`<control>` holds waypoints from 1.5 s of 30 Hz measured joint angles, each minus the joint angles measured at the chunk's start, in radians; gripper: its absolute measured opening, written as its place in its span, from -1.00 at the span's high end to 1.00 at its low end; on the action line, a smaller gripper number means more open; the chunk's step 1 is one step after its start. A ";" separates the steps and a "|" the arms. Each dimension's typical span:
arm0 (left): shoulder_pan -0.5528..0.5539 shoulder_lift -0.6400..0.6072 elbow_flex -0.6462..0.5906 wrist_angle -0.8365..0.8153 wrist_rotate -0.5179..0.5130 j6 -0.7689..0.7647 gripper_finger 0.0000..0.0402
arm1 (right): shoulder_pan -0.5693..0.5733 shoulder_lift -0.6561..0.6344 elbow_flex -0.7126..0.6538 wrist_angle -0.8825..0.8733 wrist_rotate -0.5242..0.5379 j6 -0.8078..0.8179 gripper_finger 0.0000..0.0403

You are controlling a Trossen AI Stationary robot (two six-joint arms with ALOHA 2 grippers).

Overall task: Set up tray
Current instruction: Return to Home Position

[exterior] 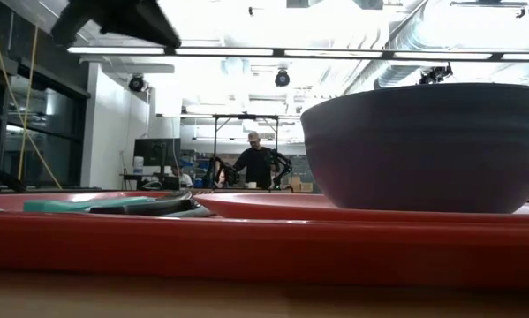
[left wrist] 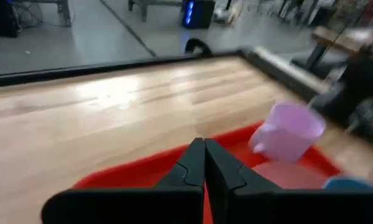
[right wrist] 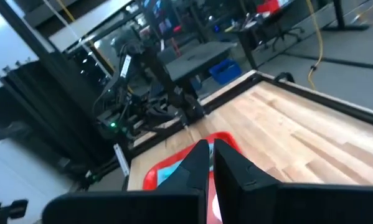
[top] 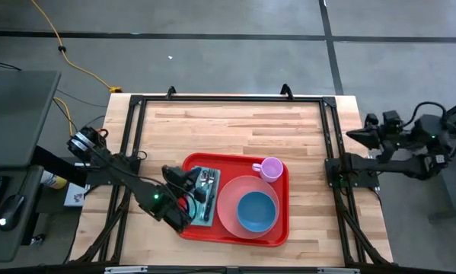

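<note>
Red tray (exterior: 264,252) is lying on the worktop (top: 235,125), carrying dishes and cutlery (top: 207,186). Left gripper (left wrist: 204,143) (fingers pressed together) is hovering over the cutlery; it should be rising straight up before retreating, dragging nothing. Right gripper (right wrist: 210,145), likewise closed, is waiting at the worktop's right edge.

Foreground: large red raised-rim plastic tray (exterior: 264,252) spanning the wooden desk (exterior: 264,302).
Right: big round dark bowl (exterior: 423,146) in the tray.
Left: low dark cutlery (exterior: 149,207), perhaps on teal cloth (exterior: 56,205).
Background: person (exterior: 255,164) standing, far off.
</note>
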 joint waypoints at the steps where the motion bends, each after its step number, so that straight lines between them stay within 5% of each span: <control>1: 0.011 -0.011 -0.004 0.023 -0.015 0.013 0.81 | 0.000 -0.007 0.000 0.000 0.011 0.000 1.00; 9: 0.070 -0.040 -0.082 0.255 -0.039 0.173 0.95 | 0.000 -0.012 -0.001 0.068 0.086 -0.048 1.00; 12: 0.110 -0.047 -0.115 0.475 0.023 0.358 0.88 | 0.000 -0.012 -0.001 0.114 0.116 -0.052 1.00; 15: 0.191 -0.061 -0.152 0.794 0.246 0.795 0.81 | 0.000 -0.012 -0.001 0.125 0.138 -0.047 1.00; 18: 0.319 -0.066 -0.177 1.251 0.616 1.337 0.80 | 0.000 -0.007 -0.001 0.124 0.160 -0.045 1.00; 20: 0.404 -0.066 -0.179 1.399 0.832 1.524 0.82 | 0.000 0.001 -0.001 0.130 0.163 -0.048 1.00; 28: 0.601 -0.133 -0.244 1.313 1.032 1.623 0.88 | 0.000 0.076 -0.001 0.224 0.089 -0.117 1.00; 31: 0.650 -0.190 -0.338 1.446 1.056 1.662 0.86 | 0.000 0.117 -0.001 0.259 0.090 -0.142 1.00; 36: 0.744 -0.373 -0.571 1.685 1.106 1.672 0.85 | 0.000 0.188 -0.001 0.310 0.092 -0.191 1.00; 45: 0.788 -0.703 -0.833 1.707 1.115 1.717 0.84 | 0.000 0.191 -0.002 0.426 0.034 -0.281 1.00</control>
